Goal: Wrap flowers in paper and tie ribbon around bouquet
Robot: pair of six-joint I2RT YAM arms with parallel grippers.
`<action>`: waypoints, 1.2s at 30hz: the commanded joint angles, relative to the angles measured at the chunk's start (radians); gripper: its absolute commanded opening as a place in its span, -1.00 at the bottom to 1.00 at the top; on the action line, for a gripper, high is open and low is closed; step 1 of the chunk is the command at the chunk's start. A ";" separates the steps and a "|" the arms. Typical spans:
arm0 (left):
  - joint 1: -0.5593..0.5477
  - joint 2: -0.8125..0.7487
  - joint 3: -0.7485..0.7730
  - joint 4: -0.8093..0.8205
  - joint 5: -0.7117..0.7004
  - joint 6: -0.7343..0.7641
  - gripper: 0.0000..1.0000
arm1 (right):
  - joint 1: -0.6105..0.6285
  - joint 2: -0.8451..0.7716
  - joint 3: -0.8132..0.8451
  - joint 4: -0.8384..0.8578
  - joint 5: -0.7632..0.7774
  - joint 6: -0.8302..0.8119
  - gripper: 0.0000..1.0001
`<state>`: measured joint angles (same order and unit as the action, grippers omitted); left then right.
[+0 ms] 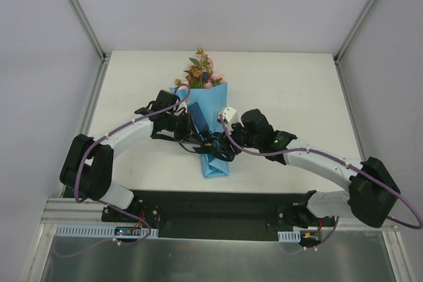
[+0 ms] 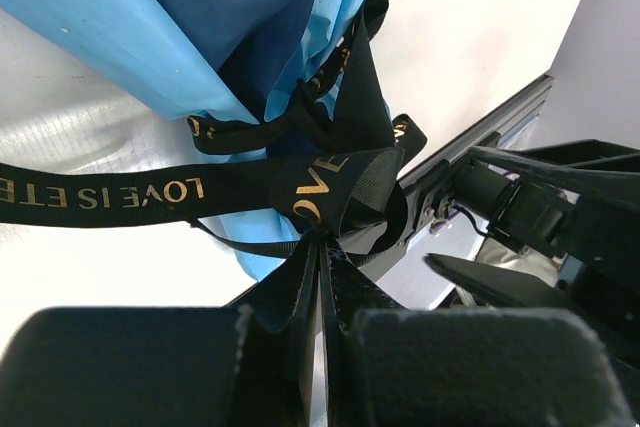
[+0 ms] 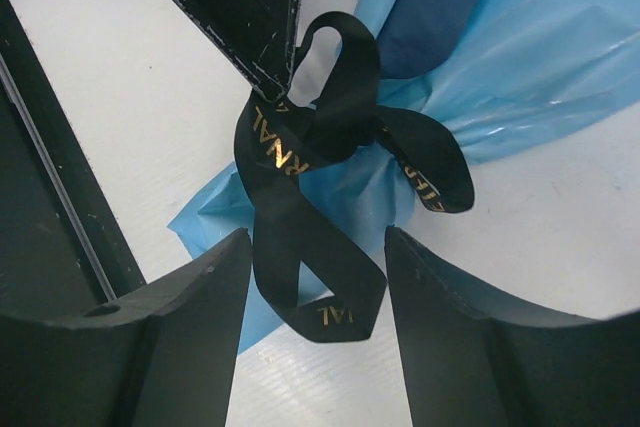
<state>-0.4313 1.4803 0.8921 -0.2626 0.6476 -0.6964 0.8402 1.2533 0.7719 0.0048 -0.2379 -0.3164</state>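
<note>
Loose knot in the ribbon (image 3: 345, 97) round the bouquet (image 1: 213, 100).
Left jaws pinch the ribbon, right jaws wide; a hard tug could undo it.

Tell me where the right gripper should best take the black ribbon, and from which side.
Take the loose folded tail of the ribbon, below the knot. It lies flat and sits between the fingers of the open right gripper, so advancing straight along the wrist and closing across its width seems best. The left gripper pinches the other strand.
</note>
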 commanded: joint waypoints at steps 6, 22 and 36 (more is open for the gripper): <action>-0.001 -0.011 -0.018 0.023 0.024 -0.008 -1.00 | 0.010 0.167 0.130 0.021 -0.139 -0.099 0.11; 0.012 -0.014 -0.016 0.023 0.021 0.003 -1.00 | 0.010 0.198 0.125 0.034 -0.111 -0.063 -0.62; 0.049 -0.020 -0.032 0.023 0.015 0.026 -1.00 | 0.007 0.023 0.029 0.000 0.043 0.026 -0.93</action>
<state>-0.3908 1.4799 0.8665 -0.2462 0.6510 -0.6933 0.8467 1.3403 0.8341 -0.0040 -0.2741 -0.3389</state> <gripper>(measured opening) 0.003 0.045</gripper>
